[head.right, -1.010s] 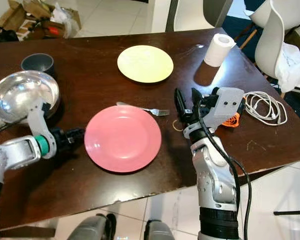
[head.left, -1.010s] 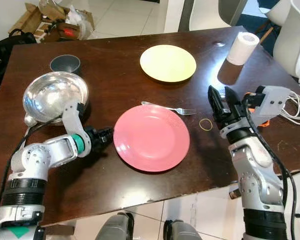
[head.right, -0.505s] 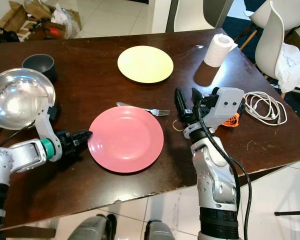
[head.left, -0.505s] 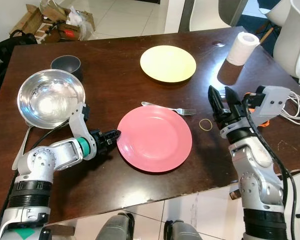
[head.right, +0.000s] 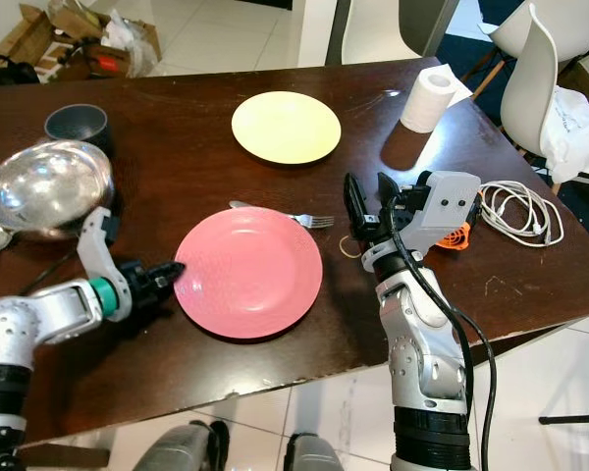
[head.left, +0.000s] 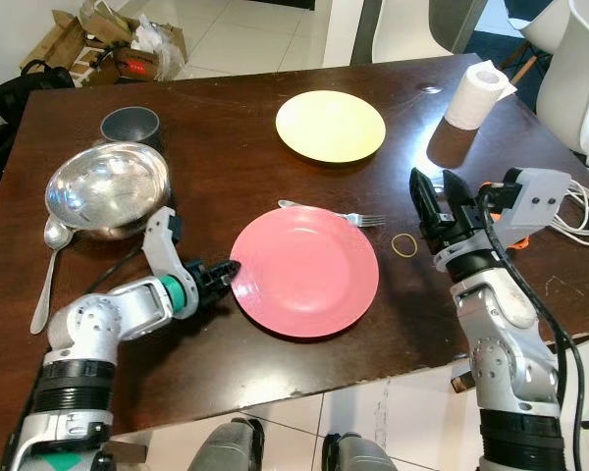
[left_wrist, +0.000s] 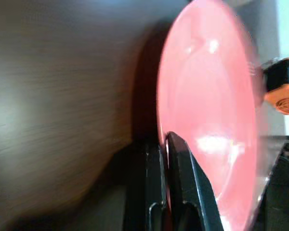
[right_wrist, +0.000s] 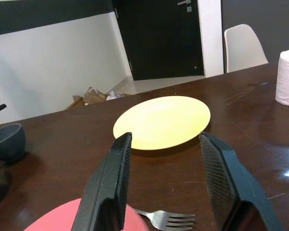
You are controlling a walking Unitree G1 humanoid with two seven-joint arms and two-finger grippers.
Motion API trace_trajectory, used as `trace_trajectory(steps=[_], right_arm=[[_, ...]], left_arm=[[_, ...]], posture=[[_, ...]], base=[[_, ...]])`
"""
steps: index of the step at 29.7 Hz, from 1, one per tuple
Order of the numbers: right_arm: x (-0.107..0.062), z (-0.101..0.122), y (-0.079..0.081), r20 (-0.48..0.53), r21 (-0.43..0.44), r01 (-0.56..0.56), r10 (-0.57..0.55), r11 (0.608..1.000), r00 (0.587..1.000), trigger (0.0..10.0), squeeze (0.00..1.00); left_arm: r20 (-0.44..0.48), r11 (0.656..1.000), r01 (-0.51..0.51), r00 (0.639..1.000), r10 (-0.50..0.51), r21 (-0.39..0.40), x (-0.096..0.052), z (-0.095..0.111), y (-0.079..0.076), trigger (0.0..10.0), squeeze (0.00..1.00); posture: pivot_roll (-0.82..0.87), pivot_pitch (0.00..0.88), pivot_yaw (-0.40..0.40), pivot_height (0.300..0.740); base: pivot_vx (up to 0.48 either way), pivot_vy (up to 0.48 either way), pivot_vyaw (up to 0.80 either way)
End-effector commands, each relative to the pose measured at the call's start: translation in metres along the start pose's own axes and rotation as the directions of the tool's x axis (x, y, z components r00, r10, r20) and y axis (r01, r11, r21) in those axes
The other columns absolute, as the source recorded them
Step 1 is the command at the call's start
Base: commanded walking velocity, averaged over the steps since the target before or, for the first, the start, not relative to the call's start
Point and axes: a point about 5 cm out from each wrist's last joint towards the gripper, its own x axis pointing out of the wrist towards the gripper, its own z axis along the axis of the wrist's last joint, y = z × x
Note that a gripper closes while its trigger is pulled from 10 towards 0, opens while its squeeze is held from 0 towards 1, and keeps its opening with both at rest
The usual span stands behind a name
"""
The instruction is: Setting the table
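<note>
A pink plate [head.left: 304, 270] lies on the dark wooden table [head.left: 236, 177] near its front edge. My left gripper [head.left: 230, 271] is at the plate's left rim, shut on it; in the left wrist view the rim [left_wrist: 162, 120] runs between the two black fingers [left_wrist: 183, 163]. A fork [head.left: 339, 214] lies just behind the pink plate, and a yellow plate [head.left: 330, 125] lies farther back. My right gripper [head.left: 434, 191] stands open above the table to the right of the pink plate, holding nothing. In the right wrist view it points toward the yellow plate [right_wrist: 163, 120] and the fork [right_wrist: 166, 219].
A steel bowl [head.left: 108, 188], a spoon [head.left: 47, 265] and a dark cup [head.left: 130, 125] sit at the left. At the right are a paper roll [head.left: 471, 93], a rubber band [head.left: 404, 243] and a white cable [head.left: 584, 211]. Chairs stand behind the table.
My left gripper has moved right to the pink plate's rim and closed on it, and the plate has shifted slightly right. The steel bowl is still rocking. The right arm has stayed still.
</note>
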Motion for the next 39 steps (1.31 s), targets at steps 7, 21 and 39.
trace_trajectory(steps=[7, 21, 39], right_arm=[[-0.001, 0.003, -0.002, 0.005, -0.01, 0.002, -0.002, 1.0, 1.0, 10.0, 0.0], [-0.001, 0.007, -0.009, 0.014, -0.022, 0.02, -0.02, 1.0, 1.0, 10.0, 0.0], [-0.003, 0.017, -0.02, 0.043, -0.016, 0.041, -0.04, 0.999, 0.998, 10.0, 0.0]], left_arm=[[-0.151, 0.989, -0.142, 0.979, 0.136, -0.03, 0.006, -0.034, 0.026, 0.0, 0.0], [0.101, 0.968, 0.239, 0.964, -0.247, 0.08, -0.023, 0.037, -0.047, 10.0, 0.0], [0.257, 0.931, 0.342, 0.895, -0.364, 0.128, -0.031, 0.085, -0.088, 10.0, 0.0]], posture=[[0.08, 0.045, 0.039, 0.74], [0.09, 0.055, 0.04, 0.74], [0.09, 0.055, 0.041, 0.74]], base=[[0.0, 0.0, 0.0], [0.0, 0.0, 0.0], [0.0, 0.0, 0.0]])
